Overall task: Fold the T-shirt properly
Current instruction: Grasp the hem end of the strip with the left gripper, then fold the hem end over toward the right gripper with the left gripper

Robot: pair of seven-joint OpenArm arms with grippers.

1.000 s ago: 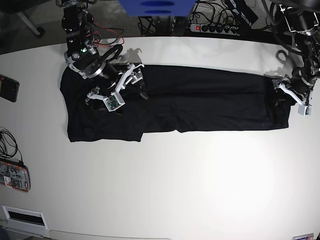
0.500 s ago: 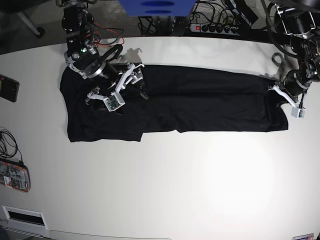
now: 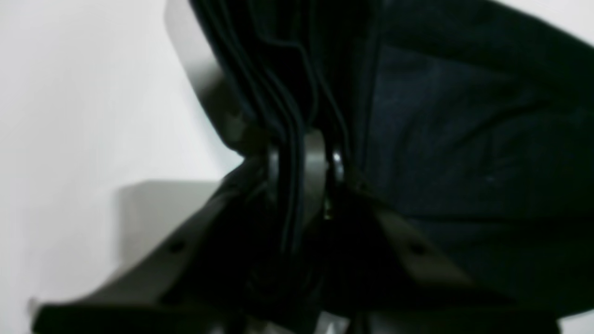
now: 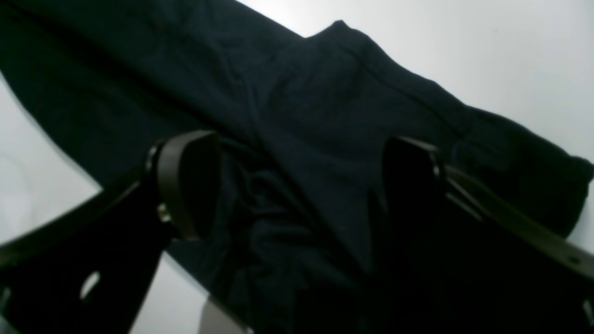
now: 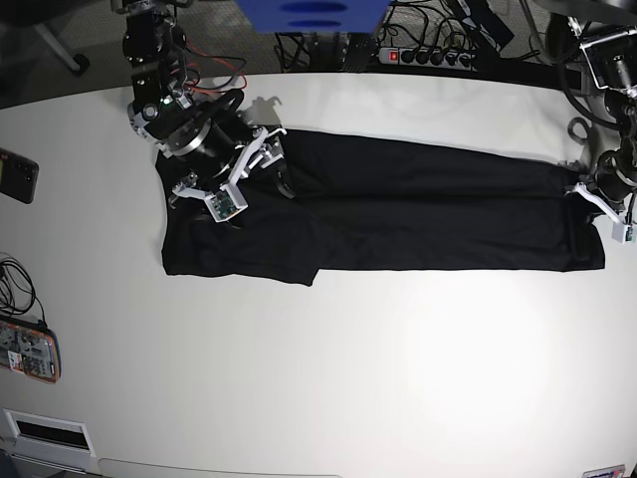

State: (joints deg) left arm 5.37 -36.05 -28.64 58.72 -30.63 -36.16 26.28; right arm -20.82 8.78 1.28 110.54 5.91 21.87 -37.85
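Shirt: plain black short-sleeved cloth T-shirt (image 5: 388, 214), folded into a long band, lies flat on the white table (image 5: 328, 378) and stretches from my right gripper to my left gripper.
Left gripper: my left gripper (image 5: 589, 199) sits at the band's end on the right side of the base view. In the left wrist view its jaws are pressed together on several stacked layers of black cloth (image 3: 297, 153), so I read it as clamped on the T-shirt.
Cloth at the left gripper: the pinched edges run upward from the jaws as thin parallel folds, and a broad panel of the shirt (image 3: 464, 139) spreads away on one side.
Right gripper: my right gripper (image 5: 269, 164) rests over the other end of the band, on the left side of the base view. In the right wrist view its two dark fingers (image 4: 185, 181) stand well apart.
Cloth at the right gripper: black fabric (image 4: 301, 185) lies between and beneath the spread fingers, bunched into soft wrinkles close to the gripper; I cannot tell whether the fingers touch it.
Shirt end near the right gripper: the wider part of the shirt spreads below and beside the gripper, with a stepped lower edge.
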